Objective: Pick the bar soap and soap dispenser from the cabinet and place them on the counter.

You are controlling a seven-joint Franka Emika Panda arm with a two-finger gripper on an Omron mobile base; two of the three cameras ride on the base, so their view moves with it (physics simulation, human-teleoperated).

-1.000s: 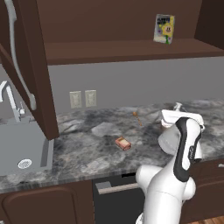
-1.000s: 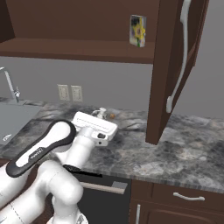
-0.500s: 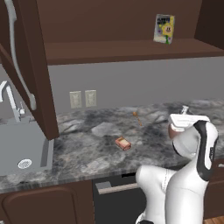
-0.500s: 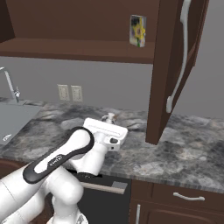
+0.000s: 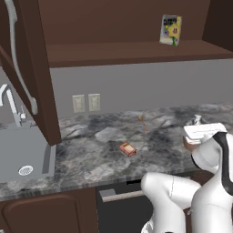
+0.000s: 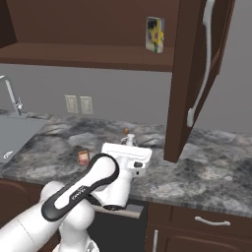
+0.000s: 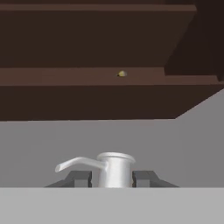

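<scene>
Pear-shaped soap dispenser [image 7: 114,168] (glossy silver pump) pinched between dark jaws.

Open stretch of counter [image 5: 91,154] between sink [image 5: 22,152] and arm; obstacles there: bar soap [image 5: 128,149], mid-counter, and small orange stick behind it. Overhead: cabinet [image 5: 136,50] shelf, flat box [image 5: 170,30] standing near its right end. Open cabinet doors hang low at both sides, blocking sideways passage at shelf ht.

A yellow-and-blue box [image 5: 171,29] is seen standing upright on a shelf. Two wall outlets [image 5: 86,103] are mounted below, and a small orange item [image 5: 141,120], possibly a stick, is seen nearby.
</scene>
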